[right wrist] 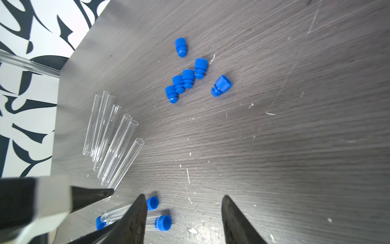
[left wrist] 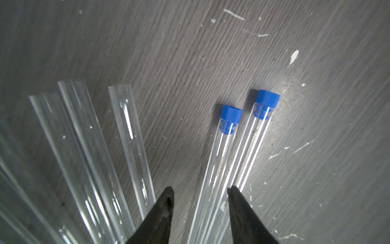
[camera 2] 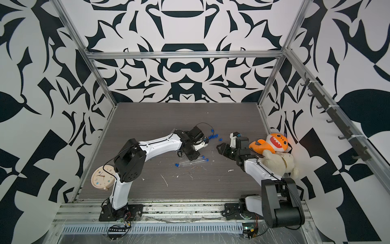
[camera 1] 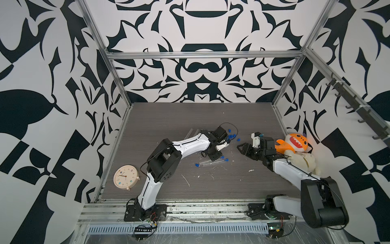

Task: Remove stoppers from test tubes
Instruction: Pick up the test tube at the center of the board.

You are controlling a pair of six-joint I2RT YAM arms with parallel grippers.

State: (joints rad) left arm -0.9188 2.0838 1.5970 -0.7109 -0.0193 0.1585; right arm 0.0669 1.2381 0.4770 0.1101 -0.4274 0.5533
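Tabletop [camera 1: 168,186]: dark grey wood grain, flecked with white scratches, closed in by black-and-white patterned walls.
Left gripper [left wrist: 200,190]: low over the middle of the table, jaws parted and clamped on nothing. Two plugged tubes lie on the table and run between its tips.
Right gripper [right wrist: 184,197]: right of centre, pointing left. Its jaws are spread wide, with nothing held between them.
Stoppered test tubes [camera 1: 211,162]: three lie flat side by side at mid-table, just near of the left gripper. Two have their blue ends to the right and one has its blue end to the left.
Fitted stoppers [left wrist: 231,115]: seated in the tube mouths, with their ribbed stems visible through the clear walls.
Loose stoppers [right wrist: 187,78]: six on the table, far of centre, between the two wrists. Four touch in a short row and two lie a little apart.
Open test tubes [right wrist: 114,137]: several unplugged tubes fanned out flat, far-left of the plugged three and largely hidden behind the left arm in both top views.
Clock [camera 1: 126,177]: cream and round, at the near-left edge.
Plush toys [camera 1: 295,142]: an orange one and a cream one against the right wall, just beside the right arm.
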